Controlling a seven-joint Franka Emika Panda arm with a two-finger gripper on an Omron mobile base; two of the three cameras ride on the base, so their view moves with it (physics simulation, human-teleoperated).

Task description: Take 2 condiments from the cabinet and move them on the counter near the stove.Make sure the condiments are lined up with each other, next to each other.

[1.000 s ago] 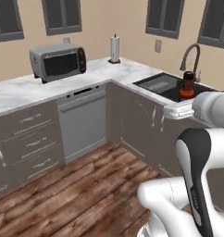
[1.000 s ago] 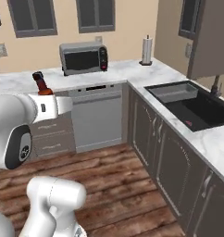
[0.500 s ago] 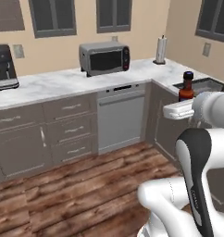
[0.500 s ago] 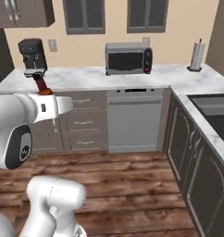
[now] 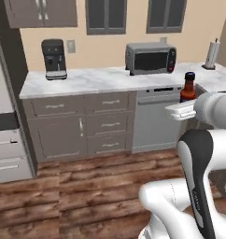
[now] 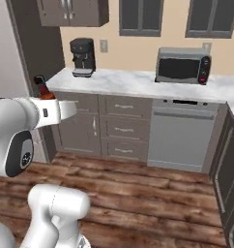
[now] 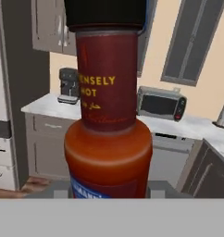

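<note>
the claw [image 5: 184, 108] is clamped on the reddish-brown sauce bottle [image 5: 187, 88], which stands upright in it, dark cap up, held in the air above the wooden floor [image 5: 87, 186]. in the hand view the bottle [image 7: 108, 115] sits right at the claw, its label reading "hot". beyond the claw runs the white marble counter [image 5: 96, 79], well apart from it, bearing a black coffee machine [image 5: 54, 59] off to its left and a grey microwave [image 5: 150, 58] closer to straight ahead. a paper towel roll [image 5: 211, 55] stands past the claw to its right. grey-brown drawers [image 5: 109, 119] sit under the counter.
</note>
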